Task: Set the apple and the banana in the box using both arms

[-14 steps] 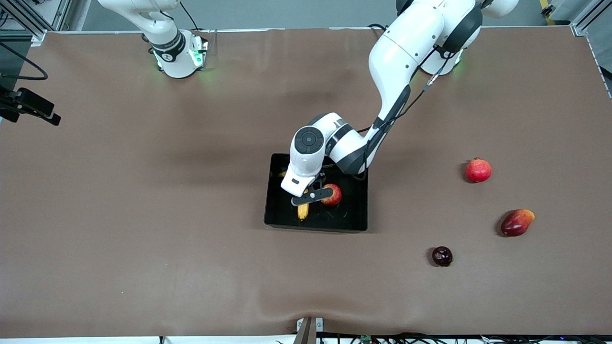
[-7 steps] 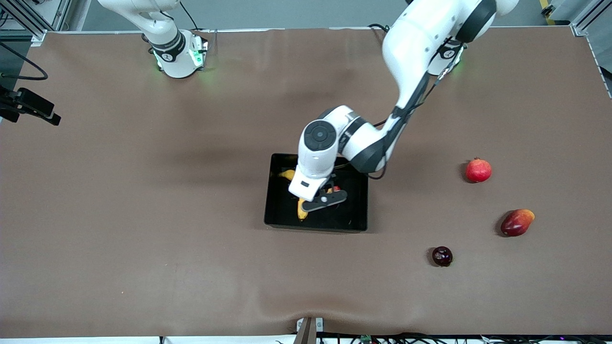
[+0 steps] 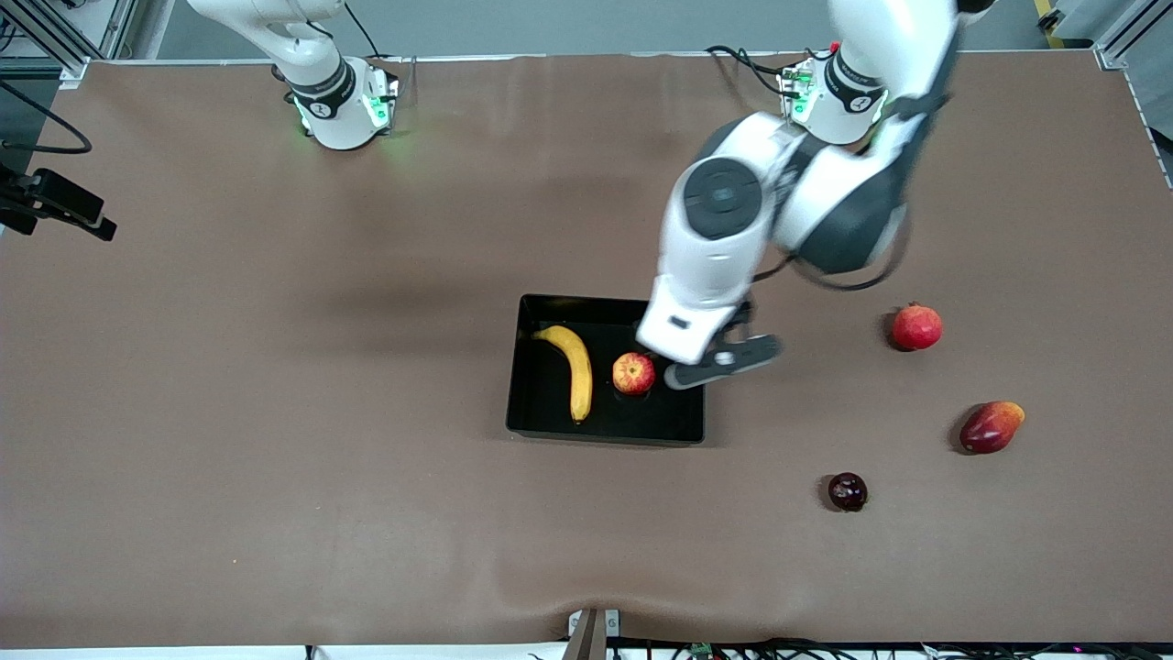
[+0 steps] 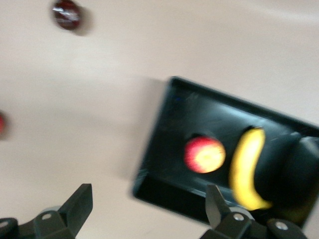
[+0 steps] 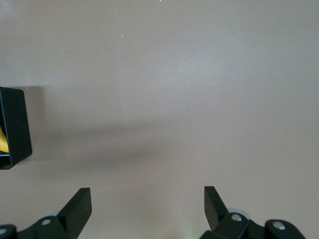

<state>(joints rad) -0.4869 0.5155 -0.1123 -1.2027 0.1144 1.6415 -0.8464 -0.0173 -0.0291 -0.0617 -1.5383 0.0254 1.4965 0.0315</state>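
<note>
Long curved yellow banana (image 3: 570, 368) and small round red-and-yellow apple (image 3: 633, 373) both lie in the shallow glossy black plastic box (image 3: 542, 429) mid-worktop, side by side and not touching, the banana toward the right arm's end, the apple toward the left arm's end. Left hand (image 3: 719, 364) is up in the air over the box edge at the left arm's end, fingers (image 4: 78, 204) spread wide, nothing between them. Right hand (image 5: 148, 206) is parked over bare brown worktop (image 3: 275, 412) near its base, fingers apart and empty; its wrist view catches one corner of the box. Loose on the worktop toward the left arm's end: a plain red pomegranate (image 3: 917, 327), nearer the front camera a red-orange elongated mango (image 3: 991, 426), nearer again a small dark purple round fruit (image 3: 848, 491).
</note>
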